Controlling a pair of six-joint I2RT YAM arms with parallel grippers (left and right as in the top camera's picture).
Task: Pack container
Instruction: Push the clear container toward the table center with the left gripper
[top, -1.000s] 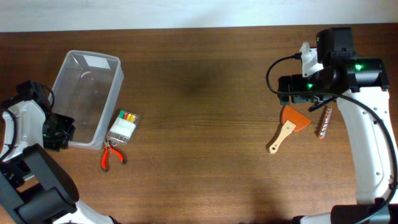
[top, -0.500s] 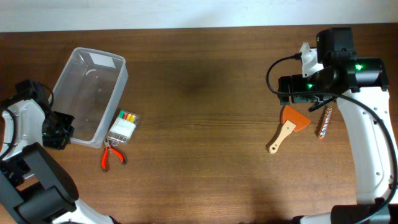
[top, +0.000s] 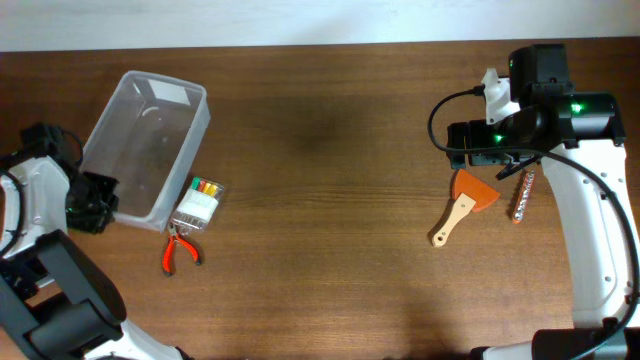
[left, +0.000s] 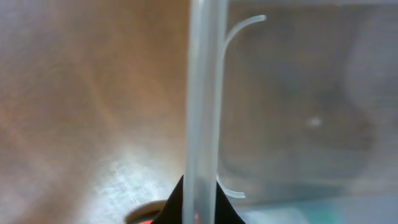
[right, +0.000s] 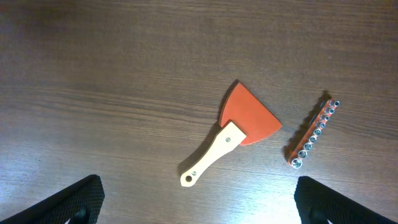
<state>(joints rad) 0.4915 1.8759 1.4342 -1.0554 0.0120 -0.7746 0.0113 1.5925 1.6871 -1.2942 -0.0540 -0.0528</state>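
Clear plastic container | rim clamped inside left end effector

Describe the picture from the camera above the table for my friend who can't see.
The left end effector grips a corner of an empty clear container on a wooden table, a marker pack and red pliers beside it. Far right, the right end effector hangs open by an orange scraper and a bit strip.

The container is clear, the scraper orange, the pliers red-handled, the table brown.
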